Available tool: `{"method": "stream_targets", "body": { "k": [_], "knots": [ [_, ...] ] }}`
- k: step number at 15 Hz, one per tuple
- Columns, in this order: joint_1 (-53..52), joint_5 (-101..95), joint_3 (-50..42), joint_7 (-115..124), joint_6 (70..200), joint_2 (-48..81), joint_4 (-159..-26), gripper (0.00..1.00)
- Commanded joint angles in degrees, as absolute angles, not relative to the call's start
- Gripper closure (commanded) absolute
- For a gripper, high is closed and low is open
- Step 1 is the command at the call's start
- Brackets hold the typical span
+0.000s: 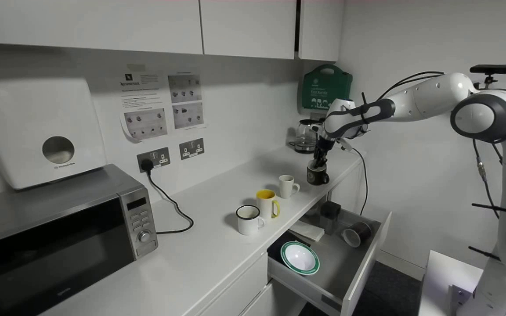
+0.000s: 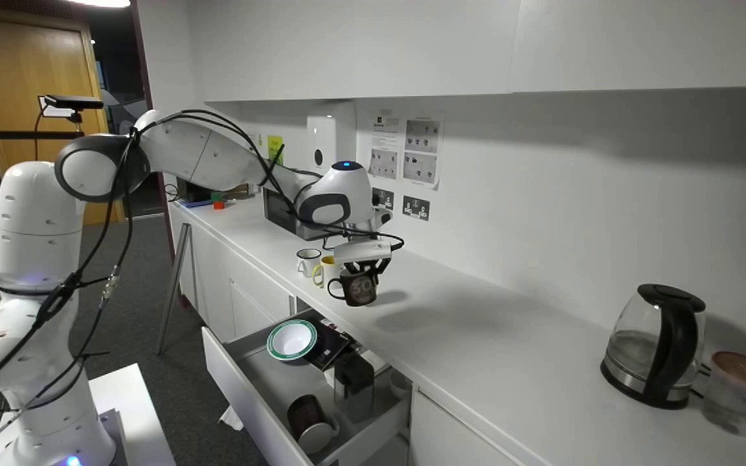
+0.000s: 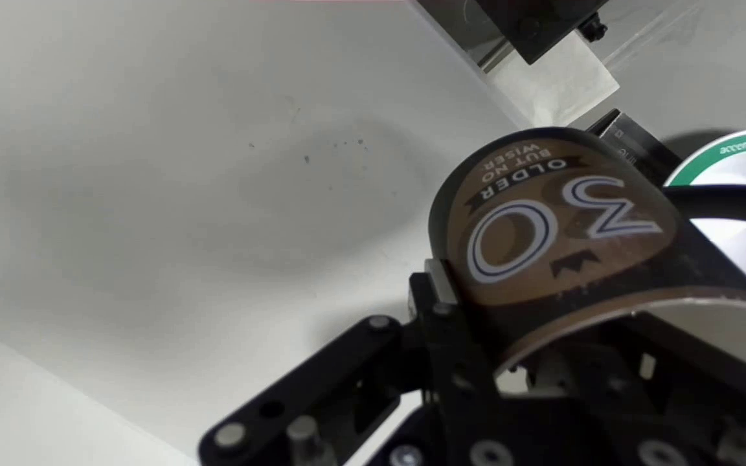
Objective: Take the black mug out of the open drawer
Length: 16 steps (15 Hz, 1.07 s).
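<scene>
Wrist view has the fingers (image 3: pixel 441 285) pinching the black mug (image 3: pixel 574 233) by its wall above the bench (image 3: pixel 185 194), outside the open drawer (image 3: pixel 703 77), so the taking-out looks done and the next move likely calls for a level lowering, away from the edge.

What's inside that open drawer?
The drawer holds a green-rimmed bowl, a dark mug on its side, a clear black-topped container, a white item and a black item. The countertop hides the back; what lies there or beneath the bowl can't be seen.
</scene>
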State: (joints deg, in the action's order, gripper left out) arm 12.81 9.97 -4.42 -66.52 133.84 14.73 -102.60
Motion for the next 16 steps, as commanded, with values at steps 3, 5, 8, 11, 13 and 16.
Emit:
{"method": "stream_targets", "body": {
  "k": [3,5,8,11,13,16],
  "knots": [
    [15.77,14.54,-2.44,-72.95,128.45,21.15,-92.25,0.97],
    [16.44,14.64,-2.16,-73.33,127.36,22.99,-89.88,0.97],
    [17.58,14.58,-1.53,-73.8,125.85,25.66,-86.54,0.97],
    [18.6,14.46,-0.9,-73.95,124.02,28.09,-83.27,0.97],
    [19.16,14.49,-0.52,-73.96,122.97,29.5,-81.32,0.97],
    [19.66,14.28,0.03,-73.98,122.18,31.38,-78.86,0.97]
  ]
}}
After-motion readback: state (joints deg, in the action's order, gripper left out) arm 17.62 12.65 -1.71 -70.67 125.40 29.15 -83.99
